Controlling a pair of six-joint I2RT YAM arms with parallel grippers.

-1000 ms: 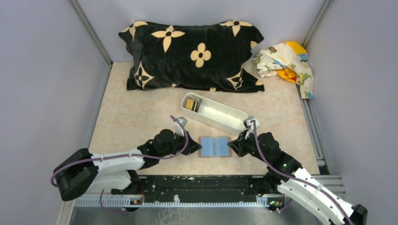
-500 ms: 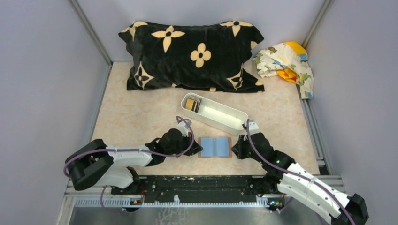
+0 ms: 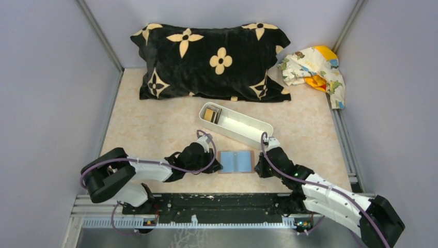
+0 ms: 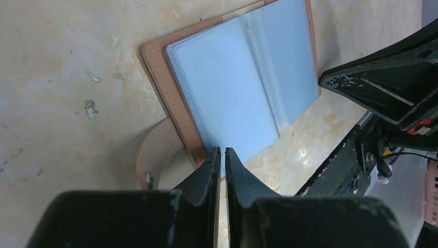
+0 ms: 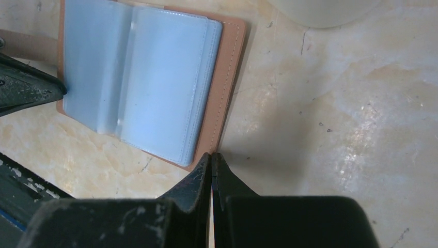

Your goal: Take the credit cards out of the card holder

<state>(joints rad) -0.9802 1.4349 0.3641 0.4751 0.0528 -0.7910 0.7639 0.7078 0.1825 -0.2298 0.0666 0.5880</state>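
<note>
The card holder lies open and flat on the table, brown rim outside, light blue pockets up. Its pockets show only blue. My left gripper rests its tips on the holder's left edge, jaws closed to a thin slit with nothing seen between them. My right gripper is shut, with its tips at the brown rim of the right edge. Dark and tan credit cards lie in the left end of the white tray.
The white tray lies slantwise just beyond the holder. A black pillow with tan flowers fills the back, and a patterned cloth is bunched in the back right corner. The holder's brown strap curls out beside my left fingers. Grey walls close both sides.
Both grippers have come down at the holder's two side edges. The holder itself has not moved.
</note>
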